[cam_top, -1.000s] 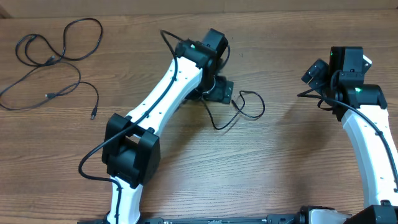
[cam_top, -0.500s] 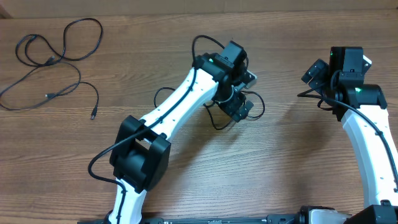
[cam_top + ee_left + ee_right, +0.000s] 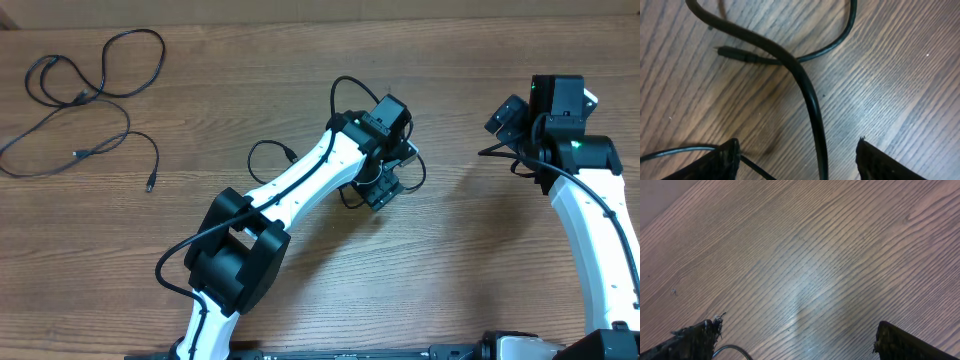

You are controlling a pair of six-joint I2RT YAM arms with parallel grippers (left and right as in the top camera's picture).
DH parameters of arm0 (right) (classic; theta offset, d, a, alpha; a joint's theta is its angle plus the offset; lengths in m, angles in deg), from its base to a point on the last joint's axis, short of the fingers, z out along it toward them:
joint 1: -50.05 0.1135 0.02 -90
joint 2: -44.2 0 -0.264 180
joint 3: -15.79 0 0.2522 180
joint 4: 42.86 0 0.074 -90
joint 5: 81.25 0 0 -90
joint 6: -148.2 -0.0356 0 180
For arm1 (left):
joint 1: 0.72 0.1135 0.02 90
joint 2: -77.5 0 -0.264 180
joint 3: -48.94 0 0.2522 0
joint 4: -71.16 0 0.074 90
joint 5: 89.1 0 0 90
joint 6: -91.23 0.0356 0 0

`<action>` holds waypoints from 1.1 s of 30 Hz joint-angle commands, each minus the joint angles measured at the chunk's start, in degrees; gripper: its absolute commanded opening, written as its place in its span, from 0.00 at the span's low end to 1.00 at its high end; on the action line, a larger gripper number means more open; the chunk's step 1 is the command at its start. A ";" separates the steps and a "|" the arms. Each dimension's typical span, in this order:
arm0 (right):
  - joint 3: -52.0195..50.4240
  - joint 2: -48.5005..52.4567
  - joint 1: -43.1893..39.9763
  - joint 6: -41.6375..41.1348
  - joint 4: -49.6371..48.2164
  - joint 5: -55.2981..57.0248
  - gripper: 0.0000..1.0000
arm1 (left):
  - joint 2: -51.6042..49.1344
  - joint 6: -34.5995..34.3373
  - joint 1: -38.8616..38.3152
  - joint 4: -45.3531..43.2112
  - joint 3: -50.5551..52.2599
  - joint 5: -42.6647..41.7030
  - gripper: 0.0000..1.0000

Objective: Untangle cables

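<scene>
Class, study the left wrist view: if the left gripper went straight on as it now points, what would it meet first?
The left gripper would likely first meet the black cable lying between its fingers, on the table.

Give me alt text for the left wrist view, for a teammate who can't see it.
A black cable curves down the wooden table and passes between the open jaws of the left gripper. Near the top, a second strand with a small plug end crosses it.
</scene>
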 commanded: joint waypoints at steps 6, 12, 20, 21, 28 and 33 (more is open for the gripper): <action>0.31 -0.90 -0.35 0.24 -0.26 0.81 1.00 | -0.42 0.83 0.11 -5.42 2.73 6.29 0.70; 0.31 -0.90 -0.35 0.24 -0.26 0.81 1.00 | -0.42 0.61 0.11 -5.88 3.21 6.56 0.51; 0.31 -0.90 -0.35 0.24 -0.26 0.81 1.00 | -0.42 -0.09 0.11 -6.03 3.26 6.54 0.04; 0.31 -0.90 -0.35 0.24 -0.26 0.81 1.00 | -0.42 -1.33 0.11 -6.03 3.26 6.56 0.04; 0.31 -0.90 -0.35 0.24 -0.26 0.81 1.00 | 1.99 -20.15 0.31 4.72 -8.04 6.62 0.04; 0.31 -0.90 -0.35 0.24 -0.26 0.81 1.00 | 6.58 -31.21 2.43 14.34 -22.43 6.62 0.04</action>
